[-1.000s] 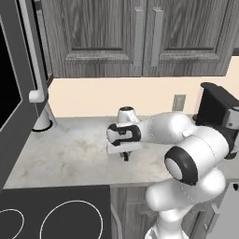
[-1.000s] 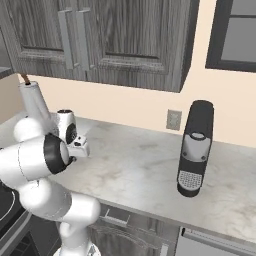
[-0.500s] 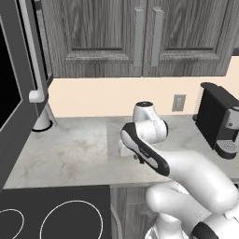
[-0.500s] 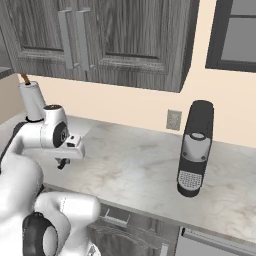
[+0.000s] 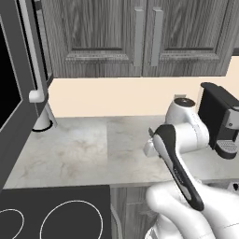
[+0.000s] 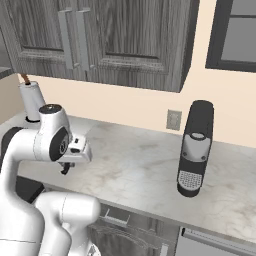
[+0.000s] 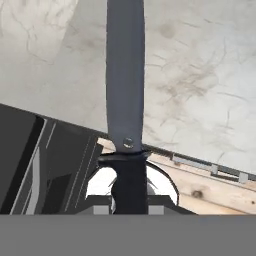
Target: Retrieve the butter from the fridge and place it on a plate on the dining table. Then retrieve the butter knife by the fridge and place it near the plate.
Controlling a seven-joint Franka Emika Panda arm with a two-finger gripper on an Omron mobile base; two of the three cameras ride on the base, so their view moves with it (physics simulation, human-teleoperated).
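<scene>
Marble worktop (image 6: 150, 170) runs along the wall under dark wooden cabinets (image 5: 140, 37), with a black cooktop (image 5: 56, 214) at its near left corner. Near the worktop's right end stands a black coffee machine (image 6: 195, 150), and a white cylinder (image 6: 32, 100) stands at the back left. Over the front edge hangs the claw (image 6: 65, 169), clamped on the knife's black handle. In the hand view the knife (image 7: 125, 75) points its grey blade out across the marble.
</scene>
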